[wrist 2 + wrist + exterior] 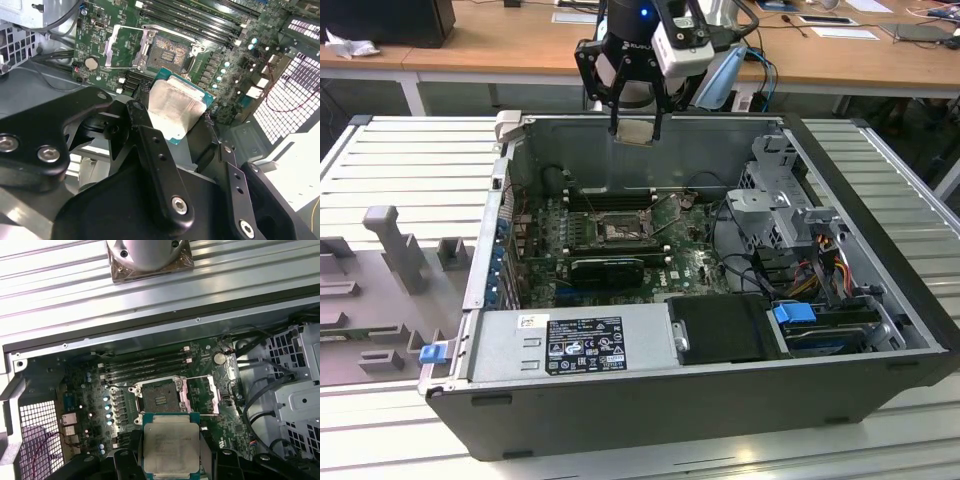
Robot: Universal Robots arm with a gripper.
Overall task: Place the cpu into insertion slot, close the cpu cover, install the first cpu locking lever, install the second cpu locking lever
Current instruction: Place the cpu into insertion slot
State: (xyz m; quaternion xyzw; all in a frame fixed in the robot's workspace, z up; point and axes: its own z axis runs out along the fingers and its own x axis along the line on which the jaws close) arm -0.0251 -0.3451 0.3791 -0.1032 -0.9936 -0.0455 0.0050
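End effector (637, 133) wide open around the cpu (635, 132), one finger on each of two opposite edges. The chip is held flat, metal top facing the camera in both wrist views (171, 447) (172, 107).

In the exterior view the cpu hangs in the air above the open computer case (650, 400), near its far wall and well clear of the motherboard (690, 265).

Insertion slot (159, 399) is unoccupied, with its dark centre exposed. The cpu cover (184, 394) is swung open and lies beside the slot.

The case lies on its side on a ribbed metal counter (410, 160). The power supply (570, 345) sits at the case's near edge.
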